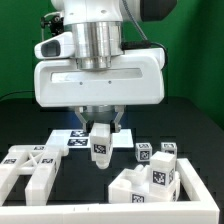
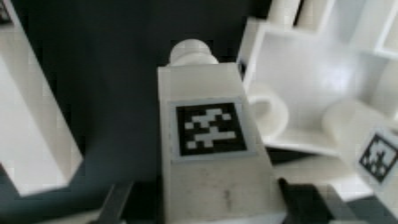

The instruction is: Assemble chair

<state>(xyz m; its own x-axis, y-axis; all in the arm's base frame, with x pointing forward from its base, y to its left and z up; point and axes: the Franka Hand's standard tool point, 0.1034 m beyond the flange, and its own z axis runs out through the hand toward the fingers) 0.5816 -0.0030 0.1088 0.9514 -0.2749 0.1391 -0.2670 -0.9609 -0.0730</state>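
The chair is in loose white parts on the black table. My gripper (image 1: 100, 131) hangs over the middle of the table, shut on a chunky white bar (image 1: 100, 146) with a square marker tag, held upright and pointing down. In the wrist view the bar (image 2: 210, 120) fills the gap between the two dark fingers (image 2: 125, 200), and my gripper (image 2: 210, 205) clamps its near end. The flat X-braced panel (image 1: 28, 163) lies at the exterior view's left. More tagged chair pieces (image 1: 152, 172) sit at the exterior view's right, and their white shapes (image 2: 311, 110) show beside the bar.
The marker board (image 1: 72, 137) lies flat behind the gripper. A low white wall (image 1: 192, 192) runs along the front right corner, around the right-hand pieces. A green backdrop stands behind the table.
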